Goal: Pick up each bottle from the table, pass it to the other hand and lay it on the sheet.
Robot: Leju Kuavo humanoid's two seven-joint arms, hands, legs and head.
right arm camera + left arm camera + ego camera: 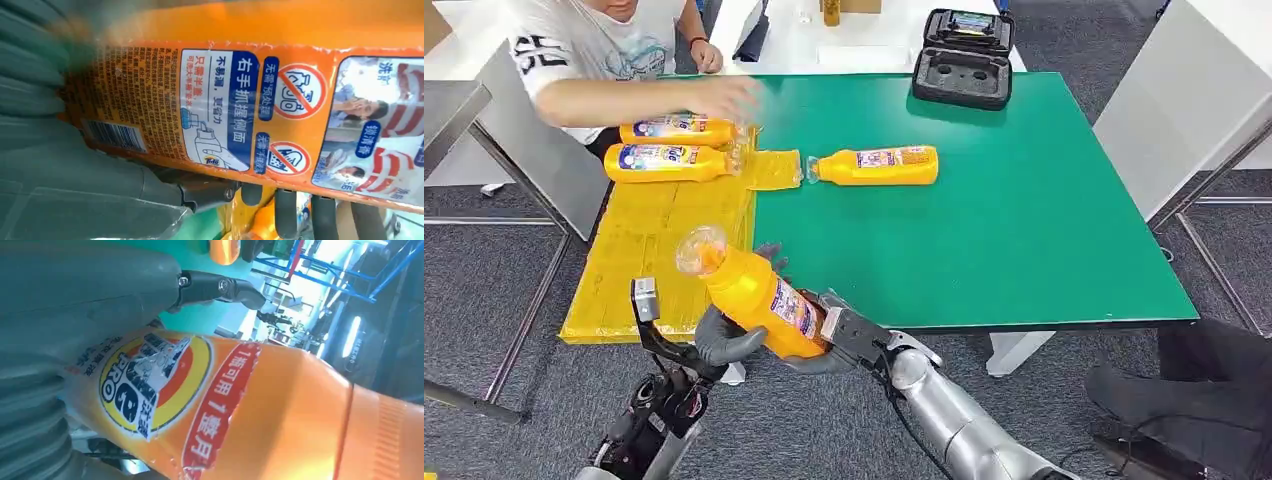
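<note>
While both my left hand (724,342) and right hand (839,335) grip the bottle (754,292), the handover is midway. Next, I judge, my right lets go.

**Green counter on grey carpet**

A green-topped counter (1044,230) stands on grey carpet (484,290), with white tables (1184,90) just beside it at left, right and behind. An open black case (964,60) rests at its far edge. A seated person (594,60) leans in at far left.
</note>
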